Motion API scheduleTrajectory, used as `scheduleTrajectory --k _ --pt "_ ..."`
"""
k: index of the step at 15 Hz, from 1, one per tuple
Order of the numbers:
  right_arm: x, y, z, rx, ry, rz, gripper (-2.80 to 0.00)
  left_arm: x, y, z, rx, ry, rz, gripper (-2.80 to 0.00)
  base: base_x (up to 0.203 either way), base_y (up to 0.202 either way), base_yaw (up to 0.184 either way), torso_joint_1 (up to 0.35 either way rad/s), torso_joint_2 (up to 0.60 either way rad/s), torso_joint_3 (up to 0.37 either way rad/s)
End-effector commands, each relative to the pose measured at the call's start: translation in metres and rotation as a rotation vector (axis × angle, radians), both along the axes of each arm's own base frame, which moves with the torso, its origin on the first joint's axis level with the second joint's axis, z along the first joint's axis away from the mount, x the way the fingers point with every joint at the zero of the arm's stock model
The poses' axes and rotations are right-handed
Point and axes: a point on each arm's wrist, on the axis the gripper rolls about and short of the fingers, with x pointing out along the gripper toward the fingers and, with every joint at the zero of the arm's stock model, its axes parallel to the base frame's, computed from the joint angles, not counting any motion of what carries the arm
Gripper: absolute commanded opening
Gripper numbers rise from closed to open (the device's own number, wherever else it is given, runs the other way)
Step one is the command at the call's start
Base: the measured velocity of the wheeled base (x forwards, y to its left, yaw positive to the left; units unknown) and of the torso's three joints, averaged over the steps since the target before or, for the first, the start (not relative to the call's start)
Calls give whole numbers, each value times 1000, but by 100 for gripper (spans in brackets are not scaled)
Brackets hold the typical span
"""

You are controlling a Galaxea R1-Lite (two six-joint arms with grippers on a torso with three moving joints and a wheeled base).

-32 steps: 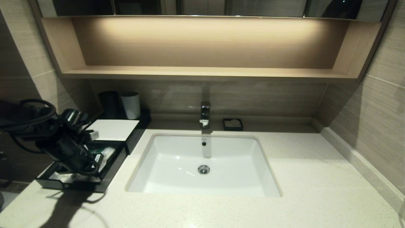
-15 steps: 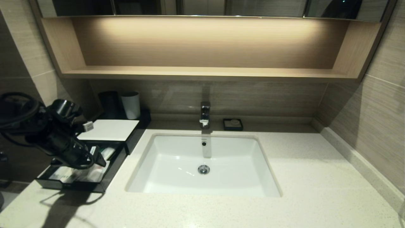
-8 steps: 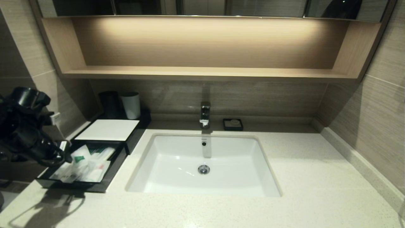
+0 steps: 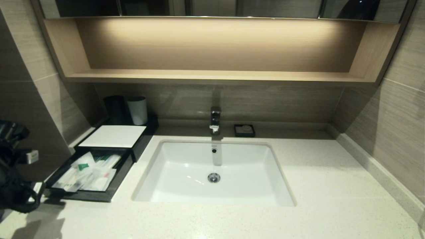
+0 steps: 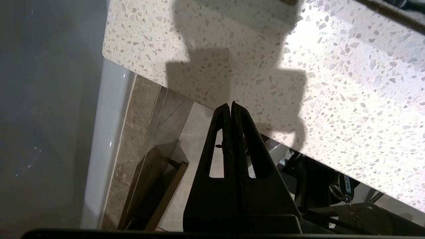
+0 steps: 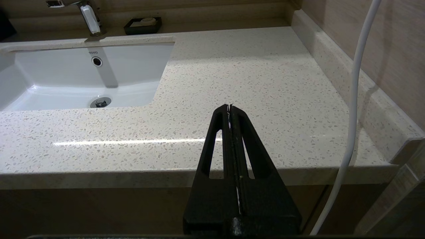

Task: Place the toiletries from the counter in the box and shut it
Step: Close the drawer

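speckled off-white stone is making up the surface [image 4: 332, 199], which is running wide under a pale wooden wall shelf [image 4: 215, 74] and is holding a white sink [image 4: 186, 166] in its middle.

at the far left edge of the head view the left arm [image 4: 13, 179] is hanging off the front corner of the surface, clear of everything on it. its left gripper [image 5: 230, 107] is showing in the left wrist view with both fingers pressed together on nothing, pointing over the surface's front edge.

just right of that arm the box [image 4: 113, 136] is sitting on the surface, its white top panel toward the wall and its black drawer [image 4: 109, 192] standing pulled out toward the front. the toiletries [image 4: 88, 172] are lying inside the drawer in a loose heap, a green-labelled sachet among them.

behind the box a black tumbler [image 4: 114, 109] and a white tumbler [image 4: 137, 110] are standing side by side.

further right, the faucet [image 4: 215, 120] is rising behind the sink, and a small black dish [image 4: 244, 130] is resting just beside it near the wall.

at the right, the right gripper [image 6: 229, 107] is hovering at the surface's front edge, fingers closed together and empty, with a white cable [image 6: 353, 99] hanging beside it.
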Motion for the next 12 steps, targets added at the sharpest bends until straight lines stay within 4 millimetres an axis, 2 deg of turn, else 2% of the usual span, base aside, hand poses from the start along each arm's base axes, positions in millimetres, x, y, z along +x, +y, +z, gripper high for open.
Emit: scheduleTrajectory --k 1,5,12 --pt "0 0 0 0 -1 0 -280 0 2 -5 -8 27 6 -280 0 0 0 0 0 0" --pt "0 0 0 0 -1 0 -280 21 14 -25 -53 71 20 -280 0 0 0 0 0 0" --pt "0 0 0 0 0 0 -280 41 19 -40 -176 36 -55 -280 0 0 0 0 0 0"
